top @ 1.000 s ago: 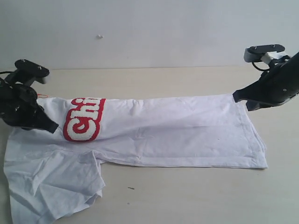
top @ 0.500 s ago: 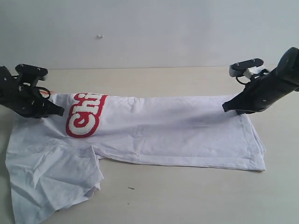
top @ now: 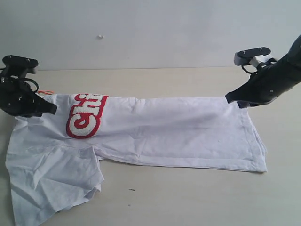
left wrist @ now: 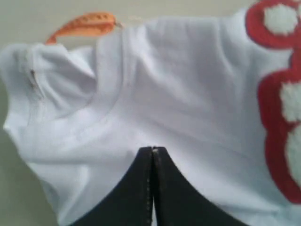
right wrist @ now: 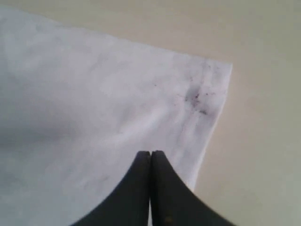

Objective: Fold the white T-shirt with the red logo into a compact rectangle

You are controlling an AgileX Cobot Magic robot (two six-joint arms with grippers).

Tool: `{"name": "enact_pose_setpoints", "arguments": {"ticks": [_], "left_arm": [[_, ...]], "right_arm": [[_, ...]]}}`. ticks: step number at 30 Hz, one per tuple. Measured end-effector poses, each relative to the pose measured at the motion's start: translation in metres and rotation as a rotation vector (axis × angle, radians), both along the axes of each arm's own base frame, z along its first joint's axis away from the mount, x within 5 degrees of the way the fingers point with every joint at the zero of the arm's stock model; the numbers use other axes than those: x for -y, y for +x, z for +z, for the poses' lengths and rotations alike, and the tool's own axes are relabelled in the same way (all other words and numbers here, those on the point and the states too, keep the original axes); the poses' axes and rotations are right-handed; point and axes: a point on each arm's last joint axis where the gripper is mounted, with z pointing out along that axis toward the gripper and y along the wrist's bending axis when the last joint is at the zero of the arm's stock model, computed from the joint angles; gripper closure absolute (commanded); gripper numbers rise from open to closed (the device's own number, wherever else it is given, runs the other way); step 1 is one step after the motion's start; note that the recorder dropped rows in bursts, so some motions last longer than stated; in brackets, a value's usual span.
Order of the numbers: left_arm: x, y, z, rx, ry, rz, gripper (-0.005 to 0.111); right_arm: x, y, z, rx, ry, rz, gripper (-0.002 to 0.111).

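Both shut — left hand (top: 52, 109), right hand (top: 229, 99) — above the white T-shirt (top: 164, 127)

A pale beige surface (top: 188, 197) fills the lower frame. Behind it rises a plain whitish wall (top: 164, 33) with a small mark (top: 100, 36) at upper left. A tiny dark speck (top: 131, 189) lies at lower centre.

Both arms are matte black. The left gripper (top: 52, 109), at the collar end of the white T-shirt (top: 178, 127), has a boxy black wrist block and a looped black cable. The right gripper (top: 229, 99), at the hem end, has a silver-grey block, perhaps a camera. The jaws taper to points.
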Motion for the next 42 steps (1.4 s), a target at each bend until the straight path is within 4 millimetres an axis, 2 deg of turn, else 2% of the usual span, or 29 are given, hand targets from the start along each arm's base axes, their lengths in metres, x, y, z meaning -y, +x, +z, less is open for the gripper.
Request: {"name": "enact_pose_setpoints", "arguments": {"ticks": [3,8,13,15,20,24,29,35,37,42], "left_arm": [[0.011,-0.027,-0.009,-0.063,0.013,-0.061,0.107],[0.028,-0.046,-0.009,-0.168,-0.006,-0.165,0.107],[0.056,-0.067,-0.015,-0.312,-0.025,-0.363,0.107],[0.06,-0.073,-0.019,-0.341,-0.02,-0.4,0.107],[0.061,-0.077,-0.031,-0.403,-0.015,-0.425,0.107],[0.06,-0.08,-0.032,-0.441,-0.009,-0.448,0.107],[0.061,-0.082,-0.031,-0.472,-0.016,-0.467,0.107],[0.059,-0.092,-0.018,-0.531,-0.012,-0.541,0.107],[0.055,-0.099,-0.018,-0.614,0.018,-0.561,0.107],[0.055,-0.1,-0.018,-0.627,0.015,-0.55,0.107]], "right_arm": [[-0.013,-0.017,-0.014,-0.053,0.01,0.01,0.108],[-0.031,-0.031,-0.019,-0.099,0.018,0.055,0.108],[-0.033,-0.036,-0.021,-0.148,0.013,0.04,0.108],[-0.032,-0.037,-0.022,-0.156,0.003,0.027,0.108],[-0.03,-0.037,-0.022,-0.159,-0.008,0.009,0.108],[-0.03,-0.036,-0.025,-0.156,-0.012,0.004,0.108],[-0.029,-0.035,-0.029,-0.161,-0.013,0.002,0.108],[-0.029,-0.035,-0.029,-0.156,-0.014,0.001,0.108],[-0.029,-0.036,-0.032,-0.173,-0.016,0.007,0.108],[-0.029,-0.036,-0.034,-0.181,-0.016,0.008,0.108]]}}
